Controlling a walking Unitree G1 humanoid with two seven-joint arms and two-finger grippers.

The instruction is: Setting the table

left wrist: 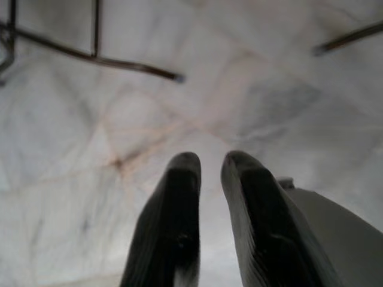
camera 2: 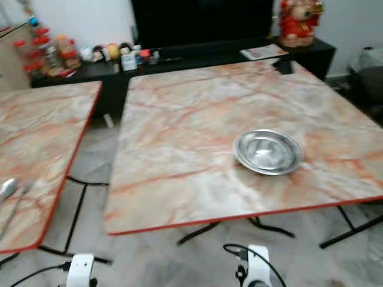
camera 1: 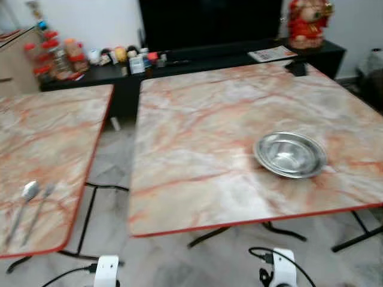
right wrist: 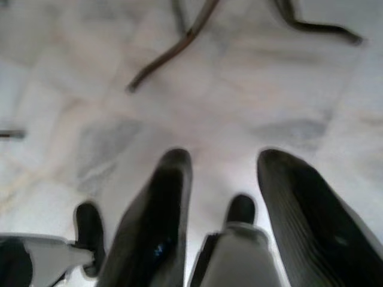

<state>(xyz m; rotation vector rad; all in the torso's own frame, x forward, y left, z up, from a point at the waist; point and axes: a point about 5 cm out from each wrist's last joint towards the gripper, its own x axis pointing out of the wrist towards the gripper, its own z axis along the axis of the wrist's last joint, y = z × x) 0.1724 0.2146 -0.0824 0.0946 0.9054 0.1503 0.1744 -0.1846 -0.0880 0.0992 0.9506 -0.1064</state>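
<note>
We are standing before two marble-patterned tables, and we are judging the step in hand to be the approach: nothing is being carried and nothing is being reached for yet. The right table point(camera 1: 197, 149) is bearing a steel bowl point(camera 1: 291, 154) set toward its near right part, well in from the red edge; the bowl is lying upright and is holding nothing. The left table point(camera 1: 54, 131) is carrying a spoon point(camera 1: 24, 200) and a fork point(camera 1: 40, 203), lying side by side near its front corner — close together, though we cannot tell whether they are touching.

Both arms are hanging low over the pale tiled floor point(left wrist: 269, 107). The left gripper point(left wrist: 209, 164) is pointing down with its fingers point(left wrist: 173, 221) nearly together, a narrow gap between the tips and nothing in it. The right gripper point(right wrist: 221, 164) is likewise pointing at the floor, its fingers point(right wrist: 299, 209) parted wider and gripping nothing.

We are judging the task barely begun: bowl and cutlery are sitting on separate tables. The next move is probably calling for a turn toward the left table, a lowering of one gripper over the thin, flat spoon or fork — awkward things to pinch off a hard top — and a carry across the gap to a place beside the bowl.

Along the far wall a dark low cabinet point(camera 1: 203, 57) is holding small bottles and a red figurine point(camera 1: 306, 23).
</note>
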